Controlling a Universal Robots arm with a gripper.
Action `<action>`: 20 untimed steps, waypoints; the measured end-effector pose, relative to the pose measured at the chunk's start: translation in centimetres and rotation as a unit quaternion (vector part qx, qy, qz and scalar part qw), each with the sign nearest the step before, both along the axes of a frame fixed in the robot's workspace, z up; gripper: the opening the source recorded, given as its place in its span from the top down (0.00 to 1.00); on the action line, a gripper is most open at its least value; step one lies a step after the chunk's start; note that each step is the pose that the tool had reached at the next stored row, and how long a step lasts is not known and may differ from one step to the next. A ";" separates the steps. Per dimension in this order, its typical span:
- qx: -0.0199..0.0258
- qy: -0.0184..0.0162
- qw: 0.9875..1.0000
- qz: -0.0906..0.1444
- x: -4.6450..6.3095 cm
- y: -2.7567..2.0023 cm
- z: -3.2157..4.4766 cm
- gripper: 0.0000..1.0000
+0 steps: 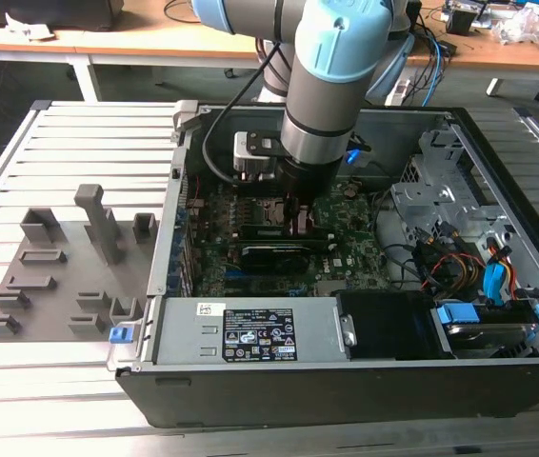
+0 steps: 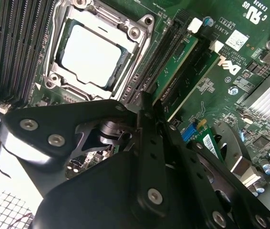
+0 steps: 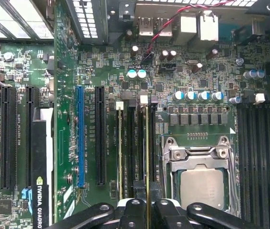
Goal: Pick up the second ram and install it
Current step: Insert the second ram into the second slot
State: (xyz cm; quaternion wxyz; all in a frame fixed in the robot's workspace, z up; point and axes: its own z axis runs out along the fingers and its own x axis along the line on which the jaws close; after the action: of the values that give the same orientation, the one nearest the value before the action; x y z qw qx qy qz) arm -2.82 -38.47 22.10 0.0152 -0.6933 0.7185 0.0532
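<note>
The gripper (image 3: 147, 210) is pinched on the second ram (image 3: 147, 152), which stands on edge in its slot just beside the CPU socket (image 3: 202, 179). Fingers grip it near the middle, apparently to press it home.

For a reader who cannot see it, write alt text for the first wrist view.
A black gripper is down over a green memory stick standing on edge in a slot beside the processor socket. A second stick stands in a nearby slot on the green motherboard.
</note>
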 end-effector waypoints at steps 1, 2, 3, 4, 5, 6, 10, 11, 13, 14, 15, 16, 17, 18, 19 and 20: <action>0.000 0.000 1.000 0.000 0.0 -0.01 0.08 0.86; 0.000 0.000 1.000 0.000 0.0 0.00 0.07 0.86; 0.000 0.000 1.000 0.000 0.0 0.02 0.04 0.86; 0.000 0.000 1.000 -0.001 0.0 0.04 -0.03 0.86; 0.000 0.000 1.000 -0.001 0.0 0.04 -0.06 0.86; 0.000 0.000 1.000 -0.001 0.0 0.04 -0.07 0.86; 0.000 0.000 1.000 0.000 0.0 -0.12 -0.10 0.86; 0.000 0.000 1.000 0.001 0.0 -0.16 -0.10 0.86; 0.001 0.000 1.000 0.002 0.0 -0.18 -0.12 0.86; 0.002 0.000 1.000 0.002 0.0 -0.14 -0.23 0.86; 0.003 0.000 1.000 0.002 0.0 -0.08 -0.37 0.86; 0.003 0.000 1.000 0.002 0.0 -0.05 -0.45 0.86; 0.003 0.000 1.000 0.002 0.0 -0.05 -0.47 0.86; 0.003 0.000 1.000 0.002 0.0 -0.05 -0.49 0.86; 0.004 0.000 1.000 0.002 0.0 -0.03 -0.53 0.85; 0.004 0.000 1.000 0.002 0.0 -0.04 -0.52 0.85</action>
State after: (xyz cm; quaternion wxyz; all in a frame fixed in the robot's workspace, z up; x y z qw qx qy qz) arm -2.80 -38.51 21.58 0.0175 -0.6949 0.7167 0.0560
